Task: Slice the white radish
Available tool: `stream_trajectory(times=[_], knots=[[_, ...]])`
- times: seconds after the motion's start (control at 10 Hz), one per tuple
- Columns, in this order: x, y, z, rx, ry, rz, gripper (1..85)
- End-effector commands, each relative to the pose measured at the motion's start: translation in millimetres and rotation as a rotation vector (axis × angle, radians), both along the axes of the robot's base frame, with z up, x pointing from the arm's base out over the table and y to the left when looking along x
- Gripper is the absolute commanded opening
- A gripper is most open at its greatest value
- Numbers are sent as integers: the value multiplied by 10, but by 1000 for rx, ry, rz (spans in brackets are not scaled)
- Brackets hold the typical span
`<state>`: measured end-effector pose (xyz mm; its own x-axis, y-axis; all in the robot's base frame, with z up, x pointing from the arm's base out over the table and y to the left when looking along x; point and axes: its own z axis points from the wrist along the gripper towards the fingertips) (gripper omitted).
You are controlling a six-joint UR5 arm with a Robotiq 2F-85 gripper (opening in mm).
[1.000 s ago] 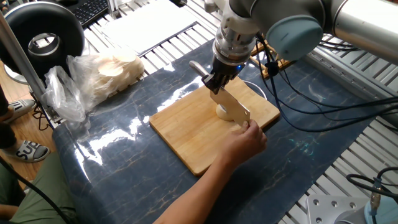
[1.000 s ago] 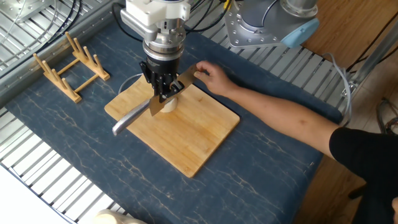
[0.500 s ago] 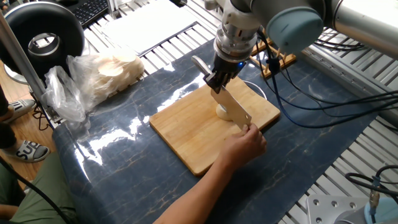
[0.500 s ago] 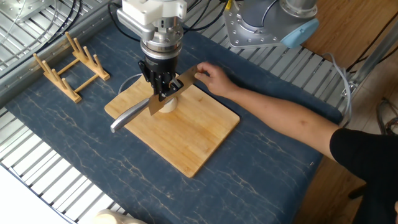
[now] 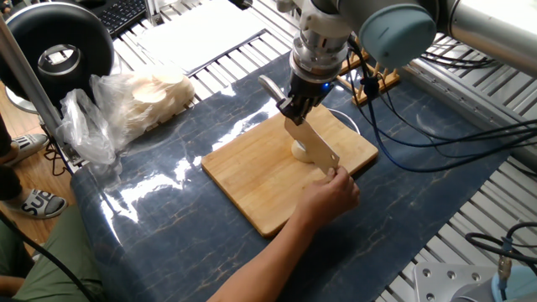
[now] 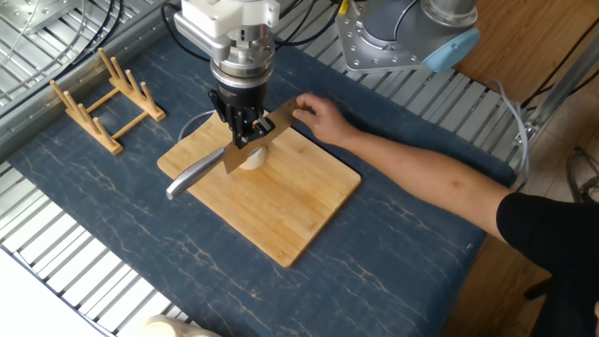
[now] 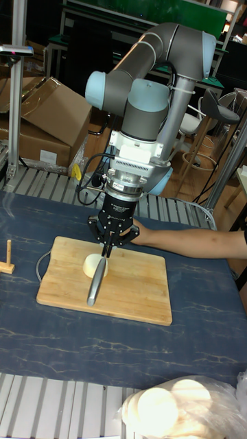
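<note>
A: White radish (image 5: 300, 150) first: in one fixed view it sits mid-way along the far side of the cutting board (image 5: 252, 180), a short pale chunk, mostly hidden by the knife (image 5: 312, 144) blade. The gripper (image 5: 295, 109) has its jaws clamped on the knife near the handle, and a person's hand (image 5: 331, 193) touches the blade tip.

B: And the step?

A: I judge the blade is set on top of the chunk, cut barely begun. Next it needs a straight push down.

B: The other fixed view?

A: The white radish (image 6: 251, 157) is under the blade; the knife (image 6: 245, 145) slants from the handle, low over the board's corner, up to the tip by the hand (image 6: 321, 119).

B: Its long axis?

A: In the tall fixed view the white radish (image 7: 92, 265) looks a squat, upright cylinder, axis vertical, though I cannot be sure. The blade crosses its top.
</note>
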<state>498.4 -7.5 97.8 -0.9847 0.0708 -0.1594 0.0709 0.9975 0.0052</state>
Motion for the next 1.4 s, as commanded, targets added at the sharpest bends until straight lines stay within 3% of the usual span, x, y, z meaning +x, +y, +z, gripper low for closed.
stream_trajectory(times=[0.0, 0.3, 0.8, 1.3], knots=[[3, 17, 12, 12, 0, -12, 163], [-50, 6, 7, 3, 21, -45, 10], [-61, 49, 12, 1, 31, -64, 10], [-35, 34, 6, 2, 11, -65, 10]])
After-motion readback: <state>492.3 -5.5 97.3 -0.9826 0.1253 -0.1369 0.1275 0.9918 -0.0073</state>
